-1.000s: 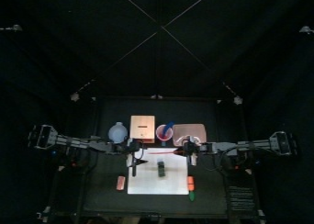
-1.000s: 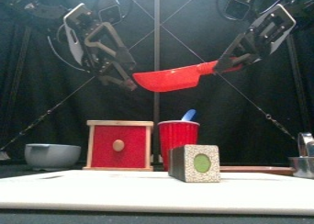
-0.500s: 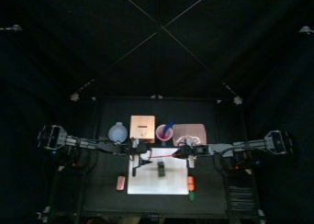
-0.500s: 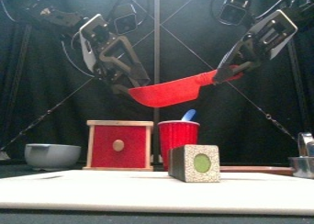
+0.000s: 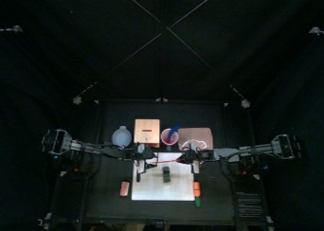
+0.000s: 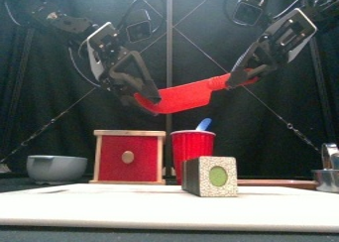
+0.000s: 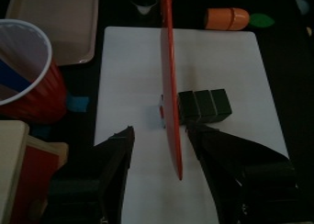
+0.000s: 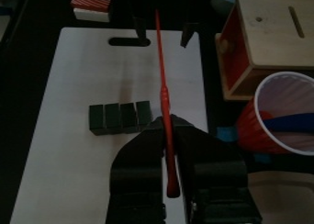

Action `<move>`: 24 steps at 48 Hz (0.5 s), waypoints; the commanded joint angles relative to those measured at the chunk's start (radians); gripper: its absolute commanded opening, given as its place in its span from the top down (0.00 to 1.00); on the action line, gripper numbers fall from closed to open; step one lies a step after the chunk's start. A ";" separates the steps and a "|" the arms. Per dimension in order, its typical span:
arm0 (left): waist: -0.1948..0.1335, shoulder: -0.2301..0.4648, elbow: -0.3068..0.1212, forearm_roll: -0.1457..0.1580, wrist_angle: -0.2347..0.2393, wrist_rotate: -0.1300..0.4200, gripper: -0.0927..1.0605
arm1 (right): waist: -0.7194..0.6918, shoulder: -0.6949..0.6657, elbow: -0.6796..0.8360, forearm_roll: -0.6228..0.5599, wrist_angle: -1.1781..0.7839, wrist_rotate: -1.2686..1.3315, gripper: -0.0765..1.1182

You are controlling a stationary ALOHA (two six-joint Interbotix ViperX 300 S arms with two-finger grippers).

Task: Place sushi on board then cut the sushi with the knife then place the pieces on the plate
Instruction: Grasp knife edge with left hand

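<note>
Red knife (image 6: 192, 87), one of two, held in the air above the single white cutting board (image 6: 79, 206), sloping down to the left. The right gripper (image 6: 243, 77) is clenched on its handle. The left gripper (image 6: 133, 90) is released, its two jaws flanking the blade without touching. One sushi roll (image 6: 209, 176) of four joined blocks lies on the board. Beyond it stand one red cup (image 6: 192, 152) holding one blue knife (image 6: 203, 124), one wooden box (image 6: 129, 155) to its left, and one blue-grey bowl (image 6: 56, 167) farther left.
</note>
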 commanded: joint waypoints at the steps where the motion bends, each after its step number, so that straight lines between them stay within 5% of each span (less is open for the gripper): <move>1: 0.003 -0.005 -0.028 0.009 -0.003 0.000 0.21 | 0.005 -0.009 -0.028 0.002 -0.009 0.000 0.65; 24: -0.008 0.000 -0.023 0.011 0.014 0.000 0.56 | 0.026 0.026 -0.028 0.015 -0.005 0.003 0.65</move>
